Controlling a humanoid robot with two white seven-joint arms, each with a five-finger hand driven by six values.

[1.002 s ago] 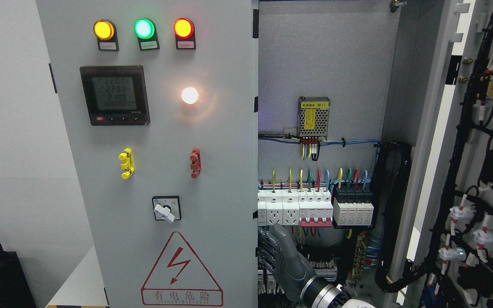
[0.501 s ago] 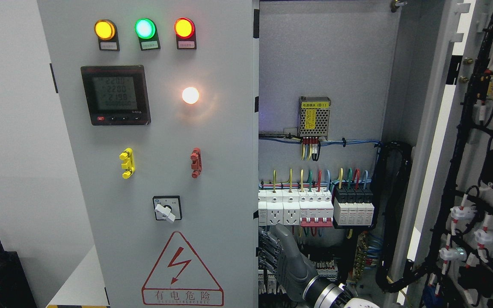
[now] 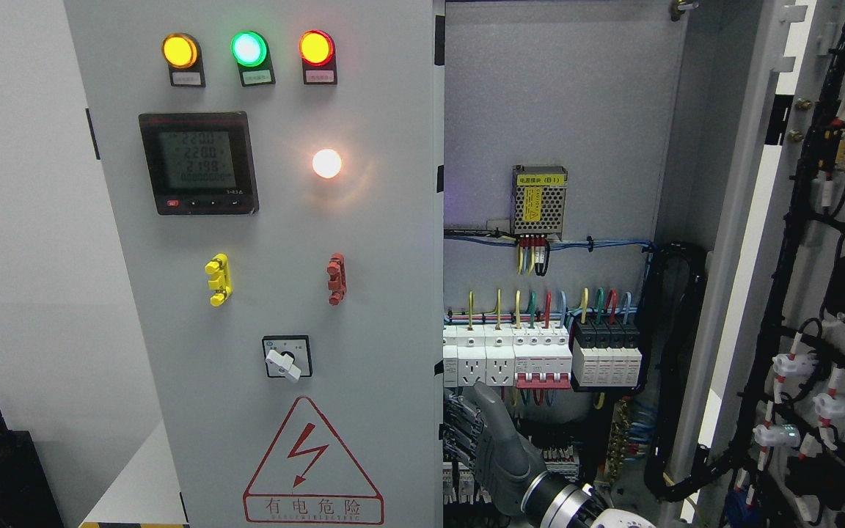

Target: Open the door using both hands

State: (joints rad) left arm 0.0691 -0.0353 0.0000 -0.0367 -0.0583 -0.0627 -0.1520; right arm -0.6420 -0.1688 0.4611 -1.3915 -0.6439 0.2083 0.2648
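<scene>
At the lower middle of the frame, the right robot hand (image 3: pixel 492 444) reaches into the open cabinet, fingers (image 3: pixel 459 433) curled around the right edge of the grey left door (image 3: pixel 364 257), below the white breakers (image 3: pixel 507 359). The right door (image 3: pixel 826 293) stands swung open.

right hand (image 3: pixel 492 451) – low, raised | fingers possibly curled | left – unseen
</scene>
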